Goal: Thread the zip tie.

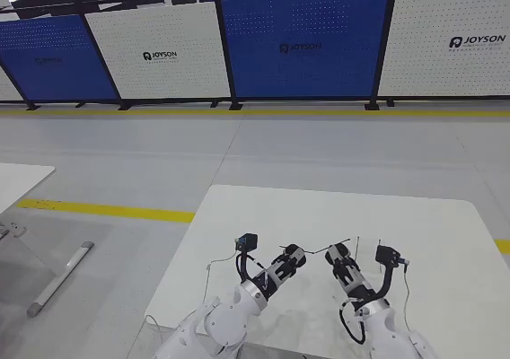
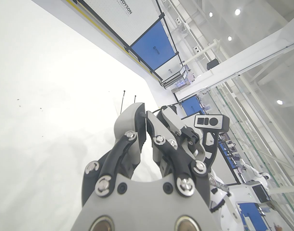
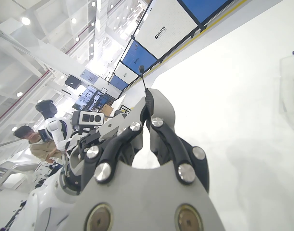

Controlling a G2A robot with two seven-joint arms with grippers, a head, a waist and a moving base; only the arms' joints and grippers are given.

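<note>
The white table (image 1: 435, 224) has both arms at its near edge, wrists angled toward each other. The two grippers sit just beside one another, the left one on the left. The right gripper (image 3: 147, 98) is clamped on the zip tie (image 3: 143, 82). The tie's stem pokes out past the fingertips toward the far side and ends in the small square head (image 3: 141, 68). The left gripper (image 2: 145, 117) is pinched shut on a thin black tail (image 2: 153, 110), which arcs across to the right gripper. To me that looks like one tie held at both ends, though I can't swear to it. If so, the tail lies left of the head. The left arm, being the nearer one, would have to bring the tail rightward and line it up with the head's slot. Spare zip ties (image 2: 124, 102) stand in a clear holder on the table a little beyond the grippers.
</note>
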